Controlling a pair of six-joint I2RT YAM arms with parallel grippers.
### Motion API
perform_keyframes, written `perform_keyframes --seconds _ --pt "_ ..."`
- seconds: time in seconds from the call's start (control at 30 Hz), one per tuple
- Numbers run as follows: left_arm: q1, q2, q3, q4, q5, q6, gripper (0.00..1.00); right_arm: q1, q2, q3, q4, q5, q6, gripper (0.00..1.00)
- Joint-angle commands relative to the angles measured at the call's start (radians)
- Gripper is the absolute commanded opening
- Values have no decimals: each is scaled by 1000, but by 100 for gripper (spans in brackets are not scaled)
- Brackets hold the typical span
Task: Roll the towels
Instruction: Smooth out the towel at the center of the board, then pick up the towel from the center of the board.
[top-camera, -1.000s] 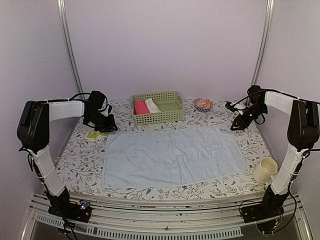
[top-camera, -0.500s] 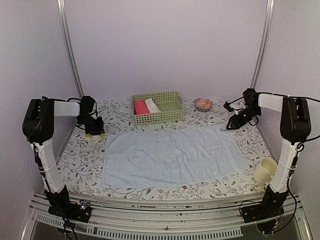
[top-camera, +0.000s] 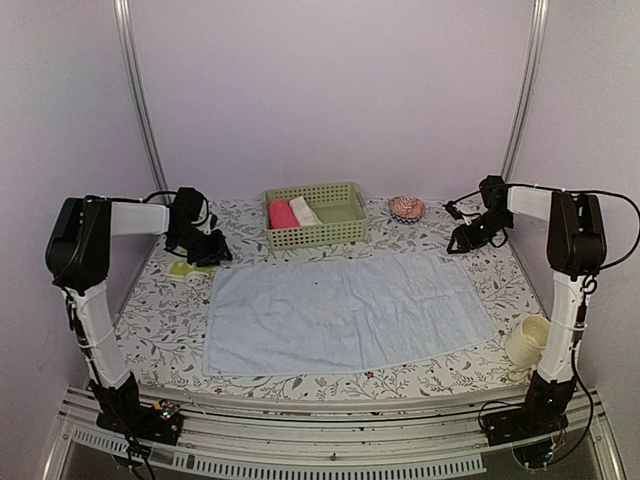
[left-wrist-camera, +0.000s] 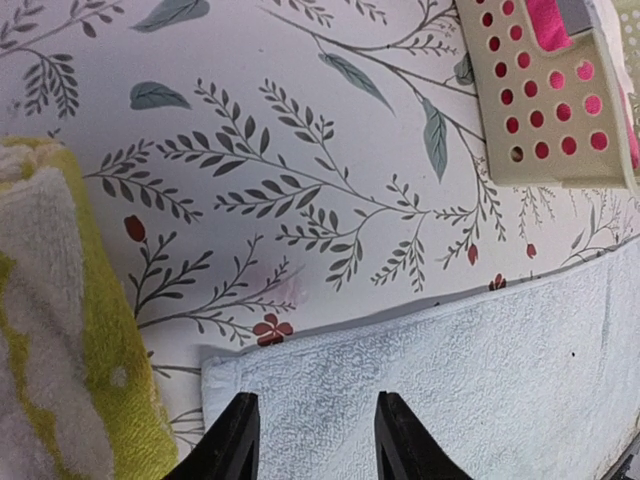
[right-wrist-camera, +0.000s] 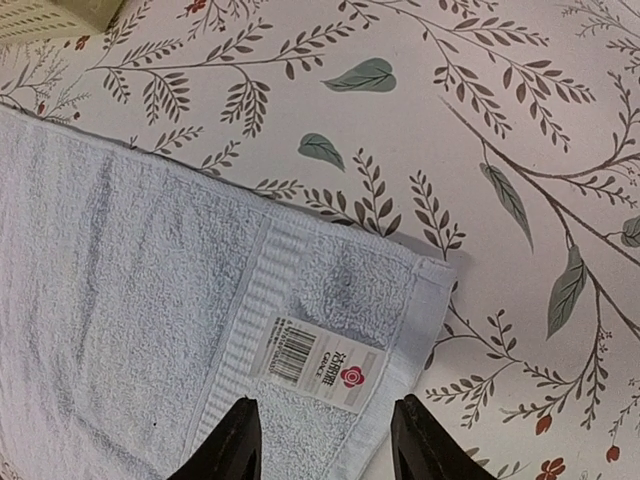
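Unrolled and flat, the light blue towel (top-camera: 350, 310) covers the middle of the flower-printed table (top-camera: 160, 330), its long sides running left to right and its terry surface marked only by shallow wrinkles. The right wrist view shows its far right corner (right-wrist-camera: 150, 300) close up. A ribbed woven band runs beside the hemmed short edge, and a white label (right-wrist-camera: 310, 362) with a barcode and a red mark is sewn on there.

The right gripper (right-wrist-camera: 325, 405) hangs over that corner with its two fingers spread and nothing between them. The left gripper (left-wrist-camera: 315, 405) is posed the same way at the towel's far left corner (left-wrist-camera: 450, 400), its fingers also parted and empty. Whether either touches the cloth cannot be told.

Just beside that left corner lies the yellow-green towel (left-wrist-camera: 60, 350), a thick roll of pile with pale shapes printed on it. From above it is a small bright patch (top-camera: 188, 270) near the table's left edge.

Behind the blue towel stands a green perforated basket (top-camera: 320, 237) holding a pink roll (top-camera: 282, 214) and a cream-white roll (top-camera: 305, 210) side by side. A cream cup (top-camera: 528, 340) stands at the near right.
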Motion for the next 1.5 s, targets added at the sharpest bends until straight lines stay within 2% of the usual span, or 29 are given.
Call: perform_keyframes --seconds 0.0,0.43,0.73,0.93,1.33,1.47 --pt "-3 -46 -44 30 22 19 42 -5 53 55 28 22 66 48" --pt "-27 -76 -85 58 33 6 39 -4 212 243 10 88 140 43" --pt "-36 -71 -97 61 11 6 37 -4 323 298 -11 81 137 37" --pt "-37 -56 -99 65 -6 9 37 -3 315 289 -36 85 125 36" --pt "-35 -57 -105 71 -22 6 36 -3 234 151 -21 97 90 35" --pt "-34 -48 -108 74 -25 6 36 -3 232 123 -14 98 85 27"
